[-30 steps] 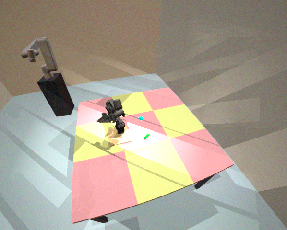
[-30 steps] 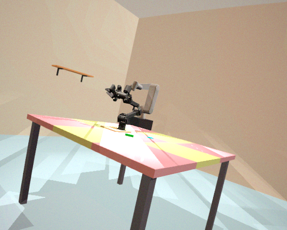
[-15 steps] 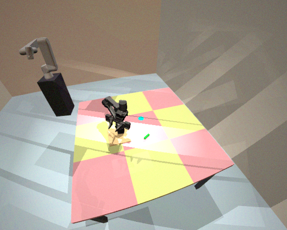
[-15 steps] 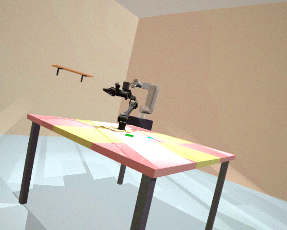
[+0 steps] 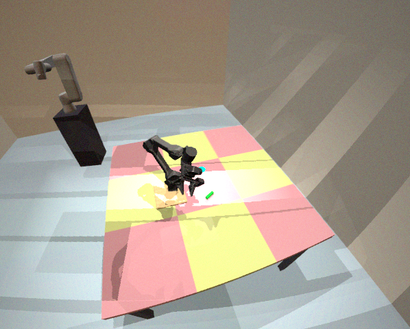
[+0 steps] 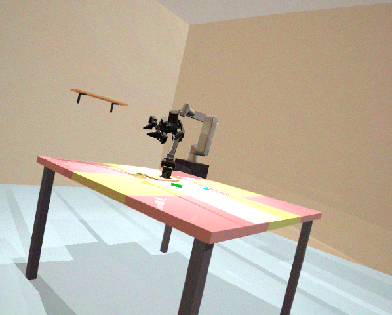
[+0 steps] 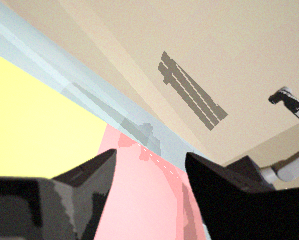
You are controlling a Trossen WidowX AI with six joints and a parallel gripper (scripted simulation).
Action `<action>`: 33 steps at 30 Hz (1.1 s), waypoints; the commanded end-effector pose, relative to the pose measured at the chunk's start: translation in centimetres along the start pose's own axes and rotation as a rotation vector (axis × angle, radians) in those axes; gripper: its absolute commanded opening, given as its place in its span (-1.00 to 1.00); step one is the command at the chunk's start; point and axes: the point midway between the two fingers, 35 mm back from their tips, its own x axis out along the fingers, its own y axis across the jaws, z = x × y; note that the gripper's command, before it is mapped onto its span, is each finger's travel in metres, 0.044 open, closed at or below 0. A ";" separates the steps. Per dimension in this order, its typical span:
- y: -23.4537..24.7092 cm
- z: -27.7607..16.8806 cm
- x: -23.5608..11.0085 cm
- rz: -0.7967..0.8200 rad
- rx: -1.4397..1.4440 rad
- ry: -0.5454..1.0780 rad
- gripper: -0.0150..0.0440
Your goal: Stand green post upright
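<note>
The green post (image 5: 209, 195) (image 6: 176, 185) lies flat on the checkered table (image 5: 233, 255) (image 6: 189, 216), a little in front of the arm's base. The cyan circle (image 5: 203, 168) (image 6: 205, 188) is marked on the table just beyond the post; in the top view the gripper partly covers it. My gripper (image 5: 200, 176) (image 6: 146, 130) (image 7: 149, 167) hangs high above the table, well clear of the post. Its fingers stand partly apart with nothing between them. The wrist view shows only table, floor and wall between the fingers; neither post nor circle shows there.
My arm stands on a tan board (image 5: 169, 201) (image 6: 149, 176) near the table's middle. A beige second arm on a dark pedestal (image 5: 78, 138) (image 6: 202, 135) stands off the table behind. A wooden shelf (image 6: 98, 97) hangs on the wall.
</note>
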 end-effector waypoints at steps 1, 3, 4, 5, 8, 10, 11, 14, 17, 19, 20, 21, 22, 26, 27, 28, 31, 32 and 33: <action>2.7 0.6 0.2 0.116 -0.134 0.014 0.30; 4.2 0.8 0.1 0.186 -0.211 0.020 0.30; 5.0 0.9 0.0 0.221 -0.250 0.023 0.30; 5.8 0.9 -0.1 0.256 -0.288 0.025 0.30; 8.1 1.0 -0.6 0.361 -0.403 0.032 0.30; 9.5 0.9 -1.0 0.431 -0.478 0.035 0.30; 10.3 0.9 -1.3 0.466 -0.515 0.037 0.30; 12.3 0.7 -2.1 0.570 -0.626 0.040 0.30; 14.3 0.3 -3.2 0.675 -0.735 0.043 0.30; 15.5 0.0 -3.9 0.745 -0.807 0.045 0.30; 16.1 -0.2 -4.3 0.780 -0.842 0.046 0.30; 16.7 -0.4 -4.8 0.815 -0.877 0.046 0.30; 17.2 -0.5 -5.2 0.850 -0.911 0.047 0.30; 19.2 -1.4 -7.1 0.991 -1.046 0.051 0.30; 19.6 -1.6 -7.6 1.026 -1.079 0.052 0.30; 20.0 -1.8 -8.1 1.061 -1.112 0.053 0.30; 21.1 -2.5 -9.8 1.167 -1.207 0.058 0.30; 21.5 -2.8 -10.3 1.202 -1.237 0.059 0.30; 21.8 -3.0 -10.9 1.237 -1.268 0.061 0.30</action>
